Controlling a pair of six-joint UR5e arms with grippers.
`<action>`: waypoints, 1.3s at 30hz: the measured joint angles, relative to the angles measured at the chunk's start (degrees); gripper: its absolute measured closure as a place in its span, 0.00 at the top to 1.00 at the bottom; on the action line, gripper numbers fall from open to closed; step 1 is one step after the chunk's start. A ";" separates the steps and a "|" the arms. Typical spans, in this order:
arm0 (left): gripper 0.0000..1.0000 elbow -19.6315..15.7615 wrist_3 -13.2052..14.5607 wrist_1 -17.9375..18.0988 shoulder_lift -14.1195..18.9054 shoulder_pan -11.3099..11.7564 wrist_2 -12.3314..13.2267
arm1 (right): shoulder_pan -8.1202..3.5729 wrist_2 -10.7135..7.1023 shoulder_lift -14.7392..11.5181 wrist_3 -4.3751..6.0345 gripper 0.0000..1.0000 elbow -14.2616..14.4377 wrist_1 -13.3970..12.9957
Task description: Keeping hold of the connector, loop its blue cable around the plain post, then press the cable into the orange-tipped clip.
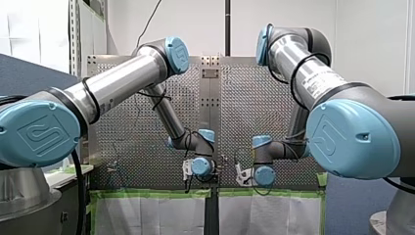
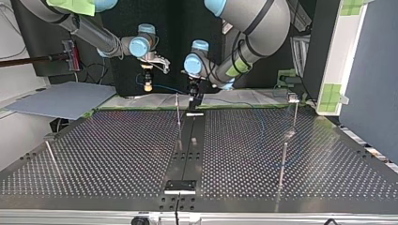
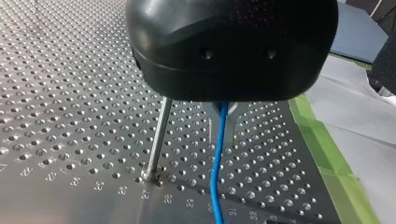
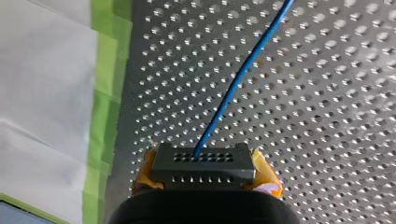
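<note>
Right gripper: my right gripper (image 4: pixel 205 173) is clenched on the connector (image 4: pixel 204 164), with yellow pads (image 4: pixel 265 171) pressed against the two ends of the black block.
Connector: held over the perforated table (image 4: pixel 327 116), near the green tape (image 4: pixel 105 93) along the table's edge. Only the right wrist view shows it clearly.
Blue cable (image 4: pixel 235 86): leaves the connector and runs ahead over the table. The top view shows it spanning from my right gripper to my left.
Left gripper (image 2: pixel 194 103): hangs just beside the plain post (image 3: pixel 158 137). In its own wrist view the black housing covers the tips and the cable emerges from beneath. I cannot tell if it is gripping.
Plain post: upright in the table. The cable runs beside it, not around it.
Front view: both wrists are low and close together. The cable is too small to see.
</note>
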 joint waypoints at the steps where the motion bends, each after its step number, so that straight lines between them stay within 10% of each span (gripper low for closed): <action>1: 0.00 0.19 -0.10 -0.05 -0.01 0.11 0.25 | -0.01 -0.01 0.22 0.05 0.00 -0.18 0.06; 39: 0.00 9.22 -1.69 -6.49 -0.04 4.26 4.17 | -1.08 -0.37 0.56 -0.12 0.00 -14.44 11.53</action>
